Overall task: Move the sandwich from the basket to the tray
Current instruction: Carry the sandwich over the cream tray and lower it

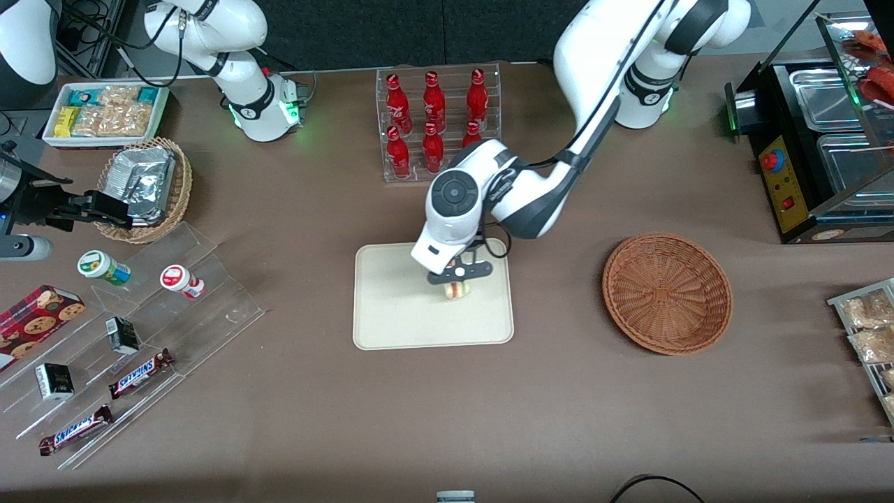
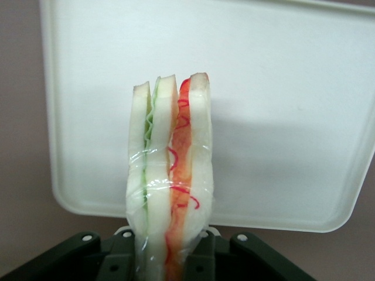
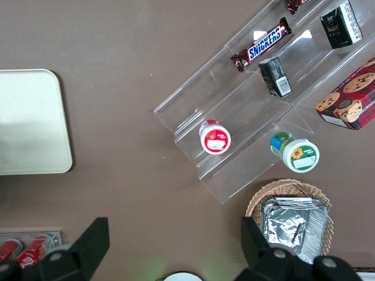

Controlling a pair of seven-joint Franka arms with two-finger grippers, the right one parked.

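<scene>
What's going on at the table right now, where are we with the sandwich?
The left arm's claw is shut on the sandwich and holds it over the cream tray. From the front it is hard to tell whether the sandwich touches the tray; the wrist view shows it gripped between the fingers with the tray underneath. The brown wicker basket, toward the working arm's end of the table, has nothing in it. The sandwich is not yet released.

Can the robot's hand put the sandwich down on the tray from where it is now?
Probably yes. The hand is shut on the sandwich and hangs right over the tray. The tray beneath it looks bare, so nothing seems to be in the way.
</scene>
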